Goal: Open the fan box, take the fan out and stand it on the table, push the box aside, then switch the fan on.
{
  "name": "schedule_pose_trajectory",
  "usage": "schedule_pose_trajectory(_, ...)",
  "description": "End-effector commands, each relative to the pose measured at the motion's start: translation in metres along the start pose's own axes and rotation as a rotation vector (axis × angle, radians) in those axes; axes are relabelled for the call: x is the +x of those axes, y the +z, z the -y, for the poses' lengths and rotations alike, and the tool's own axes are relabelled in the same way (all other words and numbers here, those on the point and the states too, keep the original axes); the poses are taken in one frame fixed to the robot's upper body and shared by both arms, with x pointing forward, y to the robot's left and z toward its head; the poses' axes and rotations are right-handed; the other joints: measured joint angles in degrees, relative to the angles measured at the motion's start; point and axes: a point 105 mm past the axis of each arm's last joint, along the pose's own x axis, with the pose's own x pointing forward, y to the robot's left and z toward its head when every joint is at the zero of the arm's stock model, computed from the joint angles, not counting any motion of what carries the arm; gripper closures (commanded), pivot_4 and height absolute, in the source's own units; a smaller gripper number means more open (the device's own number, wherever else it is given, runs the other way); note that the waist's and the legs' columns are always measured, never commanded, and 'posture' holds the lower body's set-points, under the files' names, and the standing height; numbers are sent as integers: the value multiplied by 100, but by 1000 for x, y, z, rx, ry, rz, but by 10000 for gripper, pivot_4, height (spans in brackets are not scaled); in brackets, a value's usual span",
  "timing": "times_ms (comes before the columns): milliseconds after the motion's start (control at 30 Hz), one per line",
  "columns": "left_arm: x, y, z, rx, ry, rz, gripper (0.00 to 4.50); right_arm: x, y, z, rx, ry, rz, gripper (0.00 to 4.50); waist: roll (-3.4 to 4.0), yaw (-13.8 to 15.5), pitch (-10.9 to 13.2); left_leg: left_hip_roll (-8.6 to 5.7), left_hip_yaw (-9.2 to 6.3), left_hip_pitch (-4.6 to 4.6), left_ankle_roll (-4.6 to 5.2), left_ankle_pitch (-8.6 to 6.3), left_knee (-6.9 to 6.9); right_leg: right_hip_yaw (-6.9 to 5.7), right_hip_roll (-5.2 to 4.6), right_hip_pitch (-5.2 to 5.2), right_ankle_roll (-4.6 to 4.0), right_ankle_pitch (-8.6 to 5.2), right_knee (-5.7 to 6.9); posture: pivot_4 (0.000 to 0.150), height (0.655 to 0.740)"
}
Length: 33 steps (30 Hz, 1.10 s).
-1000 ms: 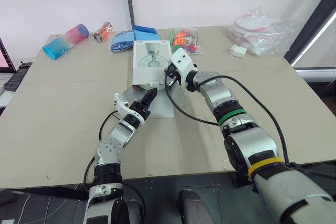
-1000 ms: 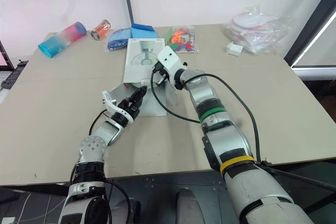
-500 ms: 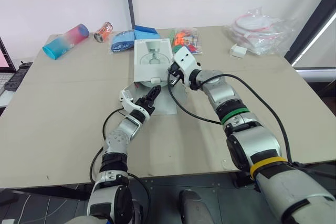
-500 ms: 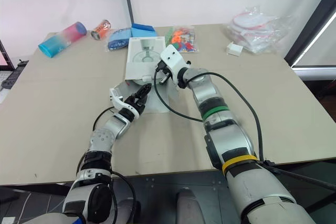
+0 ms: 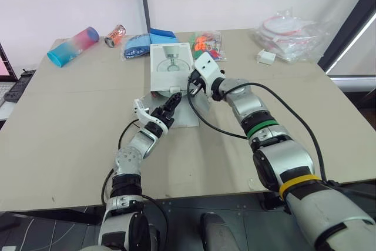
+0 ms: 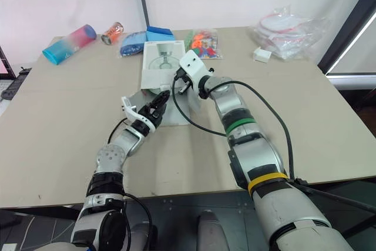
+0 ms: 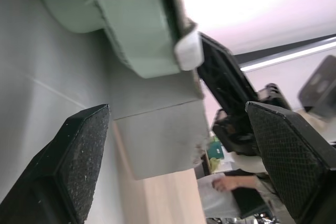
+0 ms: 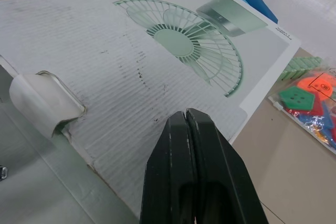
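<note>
A white cardboard fan box (image 5: 169,66) with a pale green fan printed on its top lies flat on the beige table (image 5: 64,127), toward the far side and about midway across. Its near end is open, with a grey flap (image 5: 183,117) spread on the table toward the robot. The pale green round plastic fan (image 7: 131,30) is at that open end, under the edge of the box top and not yet standing on the table (how far out of the box it has come I cannot tell). The left gripper (image 5: 171,100) is just in front of the opening with its two black fingers spread wide and nothing between them; its wrist view looks between them at the fan and the box edge. The right gripper (image 8: 189,116) is over the near edge of the box top, its fingers pressed together with nothing visible between them, close to a small white tab (image 8: 43,102) on that edge. Beyond the box, along the far edge of the table, lie a pink-and-blue cylinder (image 5: 73,46), a small orange can (image 5: 116,35), a blue pouch (image 5: 137,45) and a packet of coloured toys (image 5: 207,44). Well off to the right are a small white block (image 5: 266,57) and a clear plastic bag (image 5: 292,27).
</note>
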Motion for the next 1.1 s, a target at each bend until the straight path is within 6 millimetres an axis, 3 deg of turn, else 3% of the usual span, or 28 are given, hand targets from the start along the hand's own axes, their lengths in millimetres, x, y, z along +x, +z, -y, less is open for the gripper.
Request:
schedule_pose_trajectory(33,6,7,30,8,-100,9,980,2,6,2,-13,-11,12,45000,0,-1,0,0,0,0,0,0,0,0,0,0,0,0,0,1500,7400)
schedule_pose_trajectory(167,12,4,32,20,-90,6,980,2,3,0,-17,-11,3,45000,0,-2,0,0,1,0,0,0,0,0,0,1,0,0,-1,1500,7400)
schedule_pose_trajectory(300,18,1,13,-5,-5,12,980,2,2,1,-21,-13,2,45000,0,-2,0,0,1,2,0,0,0,0,0,2,0,0,-1,1500,7400)
schedule_pose_trajectory(467,22,-9,5,-15,19,-16,980,2,3,1,-22,-19,1,45000,0,-4,0,0,1,2,0,0,1,0,0,2,0,0,-1,1500,7400)
schedule_pose_trajectory(1100,49,-6,2,-52,37,2,980,2,2,3,-33,-23,-3,45000,0,0,0,-1,0,5,-2,1,0,0,0,7,2,1,-5,1500,7400)
